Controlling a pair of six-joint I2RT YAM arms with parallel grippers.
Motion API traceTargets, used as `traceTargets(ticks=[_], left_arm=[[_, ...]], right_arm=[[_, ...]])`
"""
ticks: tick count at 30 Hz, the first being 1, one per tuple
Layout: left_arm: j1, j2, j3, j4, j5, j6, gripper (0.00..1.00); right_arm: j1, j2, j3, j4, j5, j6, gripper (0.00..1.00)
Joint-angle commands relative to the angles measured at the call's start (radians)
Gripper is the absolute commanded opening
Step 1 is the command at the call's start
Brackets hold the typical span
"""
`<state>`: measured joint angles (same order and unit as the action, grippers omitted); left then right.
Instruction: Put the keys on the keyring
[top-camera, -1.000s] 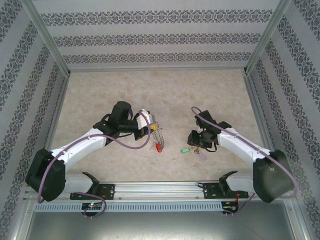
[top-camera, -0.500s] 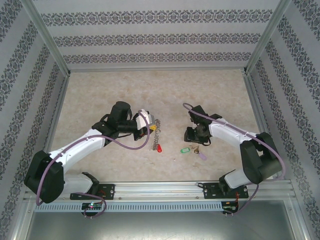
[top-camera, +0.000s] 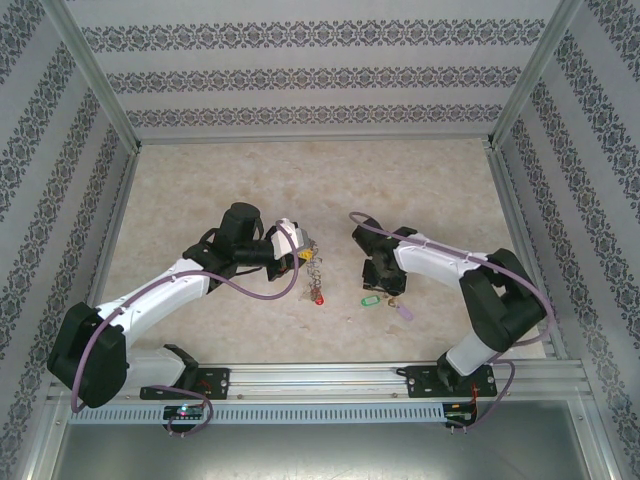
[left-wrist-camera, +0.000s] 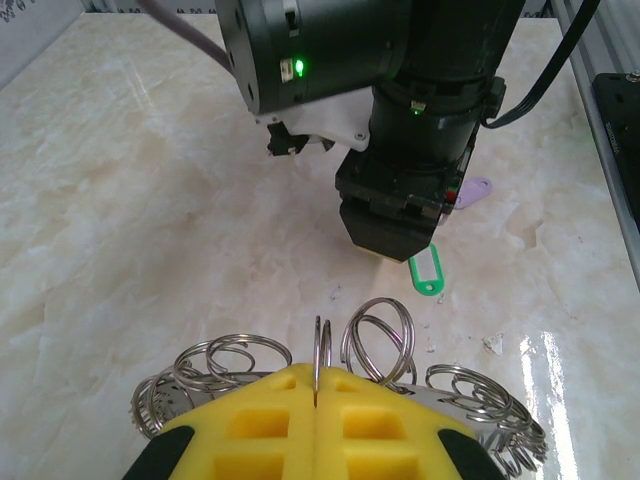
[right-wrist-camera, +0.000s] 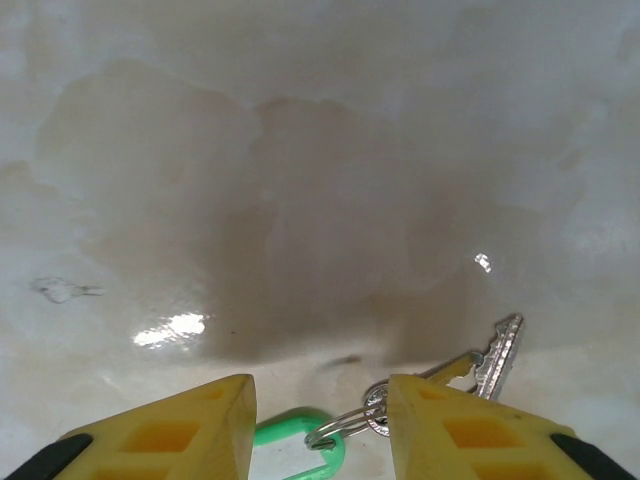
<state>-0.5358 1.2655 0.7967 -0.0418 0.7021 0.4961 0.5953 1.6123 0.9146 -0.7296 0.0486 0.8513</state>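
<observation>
In the top view, my right arm had swung inward over the last second, bringing the right gripper (top-camera: 378, 277) over the green key (top-camera: 371, 299), with the lilac key (top-camera: 403, 312) just beside it on the worktop (top-camera: 200, 190). The left gripper (top-camera: 292, 252) had not shifted and kept the keyring (top-camera: 310, 263) held near the middle, the red key (top-camera: 319, 297) just below it. I read that as lining up a pick of the green key. The left wrist view gave what the top could not: the yellow pads (left-wrist-camera: 270, 415) pressed together on the keyring's rim, its wire loops (left-wrist-camera: 378, 330) fanned upward, the right gripper close beyond. The right wrist view showed that gripper's fingers (right-wrist-camera: 190, 430) part open, straddling the green tag and its small split ring, nothing gripped yet. Whether the red key already hung on a loop, I could not tell.
</observation>
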Motion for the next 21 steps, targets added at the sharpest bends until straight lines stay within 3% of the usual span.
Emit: traceTargets(ticks=[1, 8, 17, 21], left_arm=[[-0.011, -0.036, -0.006, -0.003, 0.014, 0.007, 0.0], [-0.01, -0.036, -0.004, -0.009, 0.014, 0.009, 0.0], [-0.011, -0.036, -0.004, -0.012, 0.014, 0.007, 0.0], [-0.011, -0.036, -0.002, -0.015, 0.013, 0.007, 0.0]], right_arm=[[0.021, 0.029, 0.031, -0.062, 0.057, 0.048, 0.39], [0.029, 0.03, 0.039, -0.074, 0.082, 0.045, 0.29], [0.04, -0.015, 0.056, -0.098, 0.119, -0.004, 0.02], [0.05, -0.019, 0.064, -0.073, 0.103, -0.043, 0.04]])
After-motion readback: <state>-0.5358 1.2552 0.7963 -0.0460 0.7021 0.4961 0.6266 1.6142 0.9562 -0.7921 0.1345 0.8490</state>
